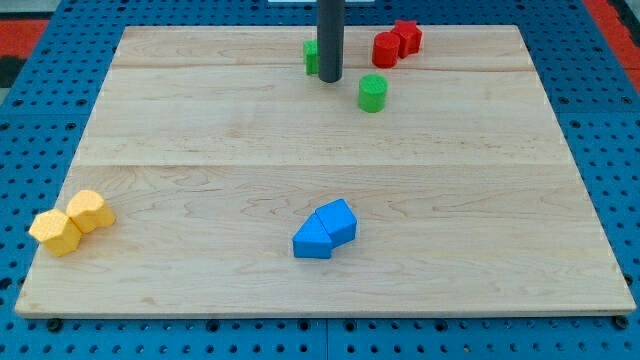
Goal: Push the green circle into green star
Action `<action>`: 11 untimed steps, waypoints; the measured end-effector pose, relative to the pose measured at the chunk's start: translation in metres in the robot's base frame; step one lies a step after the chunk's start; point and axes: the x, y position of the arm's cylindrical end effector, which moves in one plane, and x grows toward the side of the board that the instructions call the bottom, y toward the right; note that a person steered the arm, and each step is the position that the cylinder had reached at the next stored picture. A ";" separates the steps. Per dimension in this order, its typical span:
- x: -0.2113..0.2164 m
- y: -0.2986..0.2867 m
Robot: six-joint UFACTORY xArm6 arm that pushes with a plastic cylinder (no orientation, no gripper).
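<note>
The green circle point(372, 92), a short cylinder, stands near the view's top, right of centre. The green star point(311, 56) sits up and to its left, mostly hidden behind my rod, so its shape is hard to make out. My tip point(330, 79) rests on the board right in front of the green star, left of the green circle with a small gap between them.
Two red blocks point(397, 43) touch each other at the view's top right of the rod. Two blue blocks point(326, 230) sit together at bottom centre. Two yellow blocks point(71, 221) sit at the bottom left. The wooden board point(200, 130) lies on a blue pegboard.
</note>
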 end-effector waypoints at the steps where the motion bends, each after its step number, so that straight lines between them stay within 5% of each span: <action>1: -0.017 0.024; 3: -0.054 -0.007; 7: 0.063 0.084; 9: 0.094 0.037; 11: 0.061 -0.018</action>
